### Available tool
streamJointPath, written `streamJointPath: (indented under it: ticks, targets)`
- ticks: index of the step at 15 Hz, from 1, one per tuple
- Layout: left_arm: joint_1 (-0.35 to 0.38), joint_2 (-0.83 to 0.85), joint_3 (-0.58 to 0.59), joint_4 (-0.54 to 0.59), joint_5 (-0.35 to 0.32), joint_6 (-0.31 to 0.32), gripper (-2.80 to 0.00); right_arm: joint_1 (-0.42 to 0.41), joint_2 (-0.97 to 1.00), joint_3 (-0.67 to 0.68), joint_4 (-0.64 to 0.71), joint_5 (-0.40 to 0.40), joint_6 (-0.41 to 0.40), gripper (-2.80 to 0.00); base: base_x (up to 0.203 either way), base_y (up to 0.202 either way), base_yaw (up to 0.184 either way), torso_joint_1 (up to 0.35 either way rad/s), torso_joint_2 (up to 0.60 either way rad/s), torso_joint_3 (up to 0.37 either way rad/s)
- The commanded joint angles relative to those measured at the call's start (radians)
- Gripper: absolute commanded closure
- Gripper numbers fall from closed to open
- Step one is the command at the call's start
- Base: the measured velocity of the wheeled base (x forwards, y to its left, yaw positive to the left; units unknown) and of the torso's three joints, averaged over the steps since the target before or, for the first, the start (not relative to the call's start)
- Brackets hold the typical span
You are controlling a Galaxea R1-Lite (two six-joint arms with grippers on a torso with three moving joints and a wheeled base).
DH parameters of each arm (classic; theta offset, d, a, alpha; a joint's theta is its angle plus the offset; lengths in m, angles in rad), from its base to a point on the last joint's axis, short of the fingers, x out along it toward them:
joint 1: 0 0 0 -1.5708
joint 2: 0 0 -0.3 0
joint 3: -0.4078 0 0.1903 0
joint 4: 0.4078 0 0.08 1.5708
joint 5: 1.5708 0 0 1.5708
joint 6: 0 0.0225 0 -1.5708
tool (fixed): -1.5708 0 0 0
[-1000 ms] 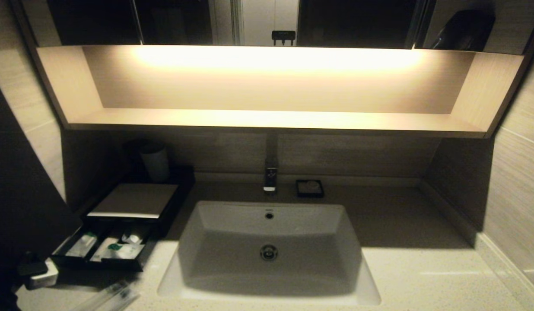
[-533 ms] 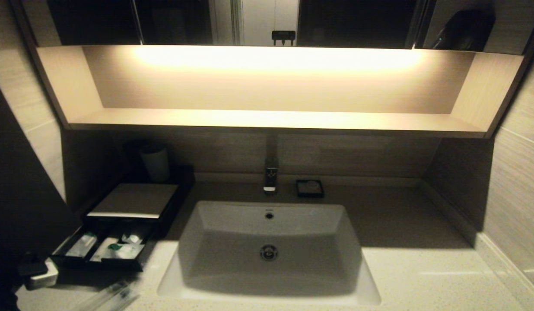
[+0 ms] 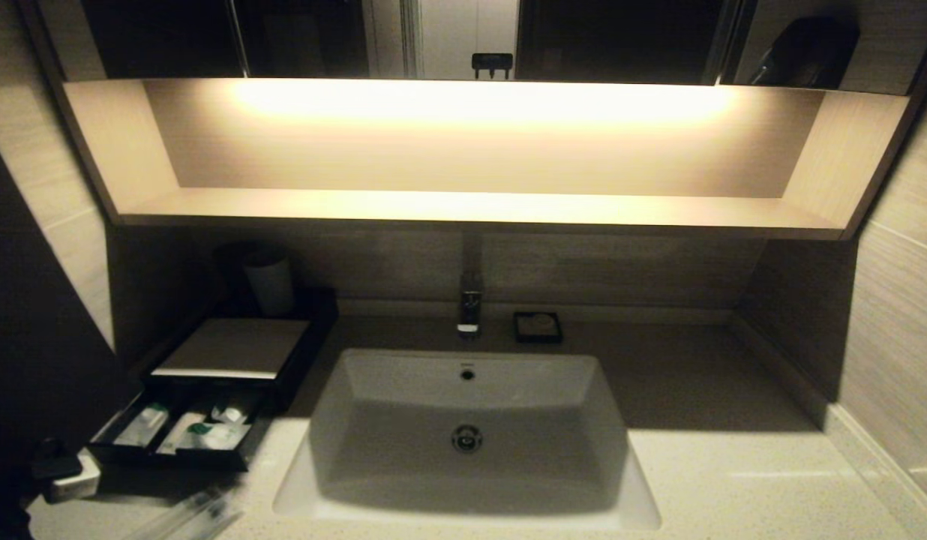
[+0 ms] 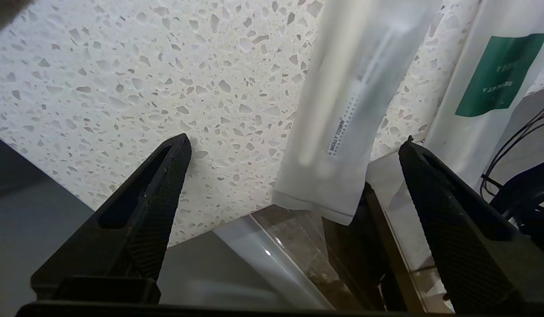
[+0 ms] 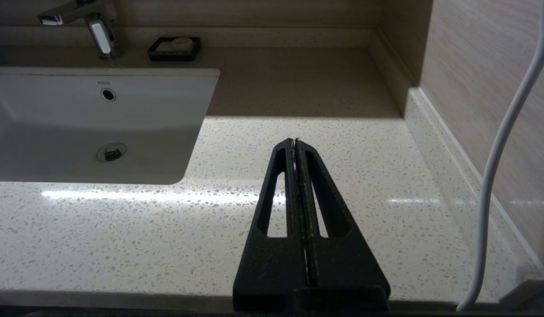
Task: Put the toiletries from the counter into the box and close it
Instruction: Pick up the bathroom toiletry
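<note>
Head view: box (image 3: 231, 349) at the counter's (image 3: 733, 480) left end, drawer (image 3: 178, 435) pulled out with several packets inside; two slim packets lie on the counter in front, so loading and closing remain.
Left wrist view: left gripper (image 4: 294, 145) spread wide over one of those slim packets (image 4: 347, 114), gripping nothing.
Right wrist view: right gripper (image 5: 295, 141) pressed together, parked above bare counter beside the sink (image 5: 78, 119).
</note>
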Motion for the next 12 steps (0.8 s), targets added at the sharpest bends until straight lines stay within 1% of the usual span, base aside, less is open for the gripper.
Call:
streamJointPath:
  ticks: [1,4,11,12]
  targets:
    - [0.001,0.005,0.0,0.002,-0.002,0.007,-2.8,0.0,0.0,0.0,0.0,0.0,0.0,0.0,0.0,0.0,0.0,0.0,0.0,0.0]
    - [0.001,0.005,0.0,0.002,-0.002,-0.004,-2.8,0.0,0.0,0.0,0.0,0.0,0.0,0.0,0.0,0.0,0.0,0.0,0.0,0.0]
    - [0.001,0.012,-0.009,0.003,-0.002,-0.008,-2.8,0.0,0.0,0.0,0.0,0.0,0.0,0.0,0.0,0.0,0.0,0.0,0.0,0.0]
    - [0.001,0.012,-0.009,0.004,-0.001,-0.008,0.0,0.0,0.0,0.0,0.0,0.0,0.0,0.0,0.0,0.0,0.0,0.0,0.0,0.0]
